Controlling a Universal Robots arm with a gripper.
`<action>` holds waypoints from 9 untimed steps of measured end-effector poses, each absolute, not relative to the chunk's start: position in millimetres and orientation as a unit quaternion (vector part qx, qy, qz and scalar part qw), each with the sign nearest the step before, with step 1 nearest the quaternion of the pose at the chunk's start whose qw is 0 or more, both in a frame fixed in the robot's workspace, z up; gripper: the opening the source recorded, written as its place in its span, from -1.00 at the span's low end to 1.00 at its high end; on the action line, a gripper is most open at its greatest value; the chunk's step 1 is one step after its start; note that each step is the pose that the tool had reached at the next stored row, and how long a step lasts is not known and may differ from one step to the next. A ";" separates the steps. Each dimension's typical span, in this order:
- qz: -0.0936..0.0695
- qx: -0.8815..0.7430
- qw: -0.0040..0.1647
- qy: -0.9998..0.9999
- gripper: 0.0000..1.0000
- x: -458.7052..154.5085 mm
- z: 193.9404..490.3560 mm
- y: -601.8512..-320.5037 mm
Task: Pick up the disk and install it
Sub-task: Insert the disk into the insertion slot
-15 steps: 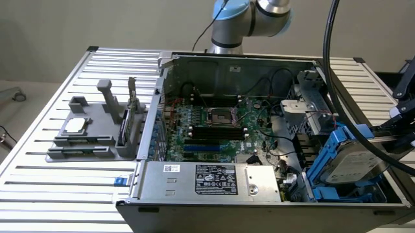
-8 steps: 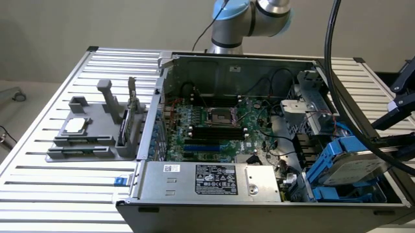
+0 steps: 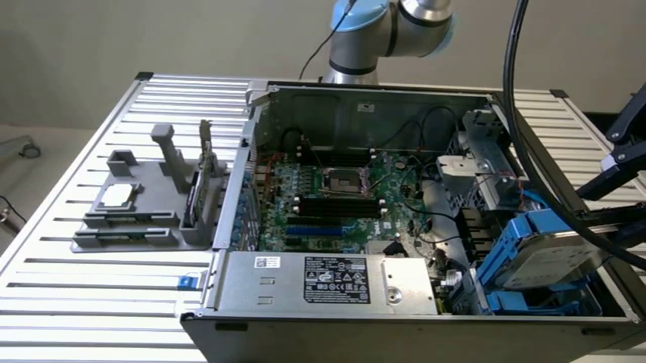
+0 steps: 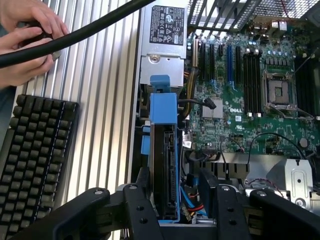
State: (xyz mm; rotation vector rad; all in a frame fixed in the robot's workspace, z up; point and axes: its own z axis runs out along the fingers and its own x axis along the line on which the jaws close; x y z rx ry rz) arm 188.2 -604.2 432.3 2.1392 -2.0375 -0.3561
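I see the disk (image 4: 165, 160) edge-on from the wrist, its blue carrier running straight away from me, and it sits right between the jaws. The gripper (image 4: 175, 172) is released. The finger on the keyboard side stands just beside the carrier's flank, and I can't tell whether it touches. The finger on the motherboard side stands apart from the disk, with a gap of cables showing between them. Nothing is clamped.

In the exterior view the disk (image 3: 535, 257) lies tilted in the drive bay at the case's corner, toward that view's right. Its silver face is up and the blue frame surrounds it, with black parts of the arm over it.

Just past the far end of the carrier, ahead of the fingertips, is the large silver power supply box (image 4: 167, 25) with its black-and-white label. Outward from the motherboard-side finger lies the green motherboard (image 4: 240, 100) with its slots and the open processor socket (image 4: 277, 90).

Outward from the other finger is the slatted metal table (image 4: 100, 100), then a black keyboard (image 4: 32, 155). Beyond the keyboard a person's hands (image 4: 25, 45) rest, and a thick black cable (image 4: 75, 35) crosses in front of them.

In the exterior view a grey fixture tray (image 3: 151, 204) stands on the table beside the case, well away from the jaws.
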 end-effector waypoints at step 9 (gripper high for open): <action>-0.118 0.717 0.077 -0.682 0.03 197.2 432.3 -593.6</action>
